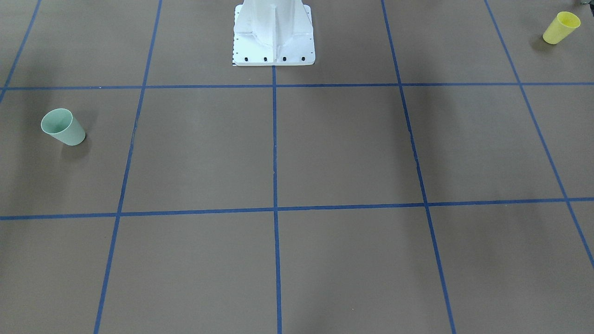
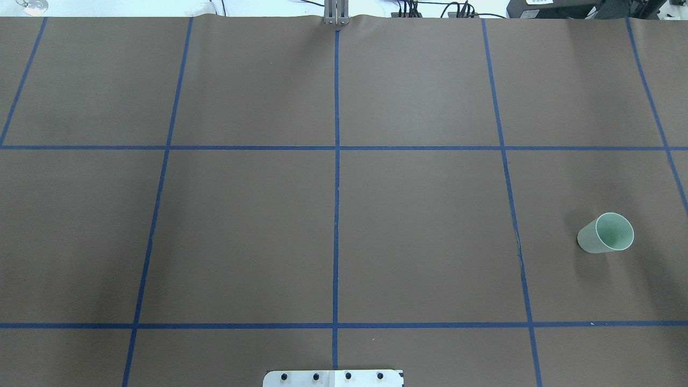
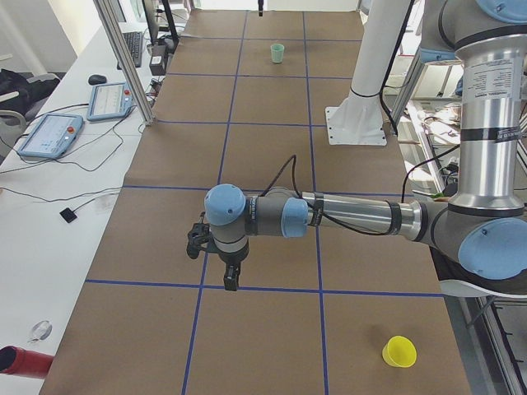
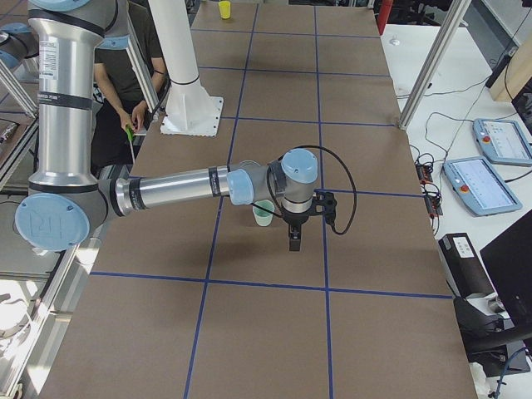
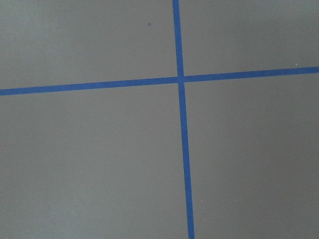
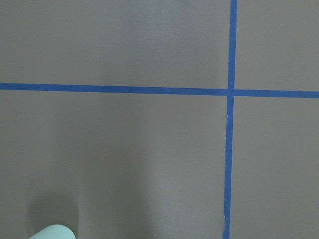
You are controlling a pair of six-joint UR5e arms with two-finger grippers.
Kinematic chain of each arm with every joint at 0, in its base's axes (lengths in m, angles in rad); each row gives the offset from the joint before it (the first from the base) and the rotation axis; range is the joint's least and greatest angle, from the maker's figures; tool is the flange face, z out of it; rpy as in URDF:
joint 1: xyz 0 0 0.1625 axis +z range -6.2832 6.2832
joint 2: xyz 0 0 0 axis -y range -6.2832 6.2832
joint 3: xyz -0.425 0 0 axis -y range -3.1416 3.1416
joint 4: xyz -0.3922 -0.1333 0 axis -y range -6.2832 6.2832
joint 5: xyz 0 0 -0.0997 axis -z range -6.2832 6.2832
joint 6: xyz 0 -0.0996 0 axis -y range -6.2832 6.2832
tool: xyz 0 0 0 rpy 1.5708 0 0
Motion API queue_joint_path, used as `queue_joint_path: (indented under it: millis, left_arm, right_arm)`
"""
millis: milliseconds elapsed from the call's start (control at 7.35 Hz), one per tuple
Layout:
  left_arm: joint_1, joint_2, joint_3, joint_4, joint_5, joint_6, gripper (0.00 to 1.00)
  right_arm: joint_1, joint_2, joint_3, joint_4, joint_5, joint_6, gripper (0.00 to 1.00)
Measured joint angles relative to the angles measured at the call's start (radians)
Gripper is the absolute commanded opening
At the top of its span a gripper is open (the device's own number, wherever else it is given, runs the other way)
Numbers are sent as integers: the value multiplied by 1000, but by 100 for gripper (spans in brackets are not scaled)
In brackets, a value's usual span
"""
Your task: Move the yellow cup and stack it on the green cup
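The yellow cup (image 1: 561,28) stands upright on the brown table near the robot's left end; it also shows in the exterior left view (image 3: 399,351) and, far off, in the exterior right view (image 4: 224,9). The green cup (image 1: 62,127) stands upright toward the robot's right end (image 2: 606,233). My left gripper (image 3: 229,284) hangs over a blue tape line, well apart from the yellow cup. My right gripper (image 4: 293,243) hangs just beside the green cup (image 4: 263,214), whose base end shows in the right wrist view (image 6: 52,232). I cannot tell whether either gripper is open or shut.
The white robot pedestal (image 1: 274,32) stands at the table's robot side. Blue tape lines (image 2: 336,215) grid the table. A side bench with tablets (image 3: 49,132) and metal posts (image 3: 123,58) runs along the far edge. A person (image 4: 125,83) stands behind the pedestal.
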Motion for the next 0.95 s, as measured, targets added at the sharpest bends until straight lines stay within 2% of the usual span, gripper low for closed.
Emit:
queue_joint_path:
  millis: [544, 952]
  left_arm:
    - [-1, 13, -30, 1, 0, 8, 100]
    - [0, 92, -92, -15, -8, 10, 100]
  right_arm:
    - [-1, -14, -2, 11, -8, 1, 100]
    - [-2, -16, 7, 11, -1, 1, 100]
